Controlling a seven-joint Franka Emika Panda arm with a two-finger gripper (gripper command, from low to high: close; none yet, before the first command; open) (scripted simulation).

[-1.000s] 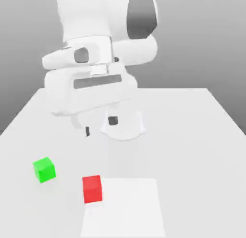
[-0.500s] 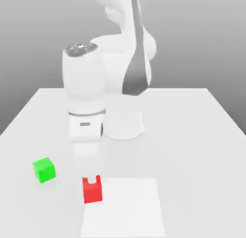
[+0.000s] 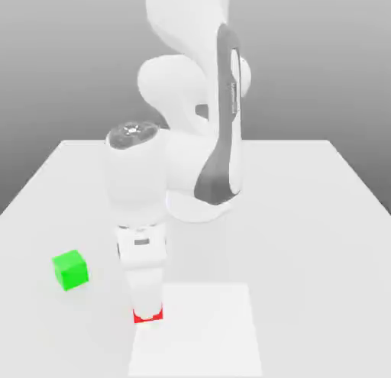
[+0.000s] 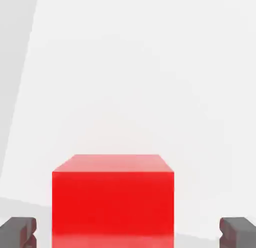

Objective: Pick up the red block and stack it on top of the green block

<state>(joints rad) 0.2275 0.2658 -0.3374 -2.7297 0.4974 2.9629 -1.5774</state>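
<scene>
A: What does the red block (image 4: pixel 113 199) look like?
B: A plain matte cube on the white worktop (image 3: pixel 305 216), between the hand's (image 3: pixel 147 311) spread, untouching fingers (image 4: pixel 18 231).
A: Anything around?
B: The green block (image 3: pixel 70 269) sits apart toward the exterior view's left; the arm's base stands behind.

White table (image 3: pixel 305 201), red block (image 3: pixel 147 317), green block (image 3: pixel 71 269)

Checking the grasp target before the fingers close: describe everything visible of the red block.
The red block is a plain, matte, bright red cube, unmarked, sitting flat on the white table at the edge of a paler square patch. The open gripper straddles it, dark fingertips standing clear on either side. From outside, the hand covers most of it.
</scene>
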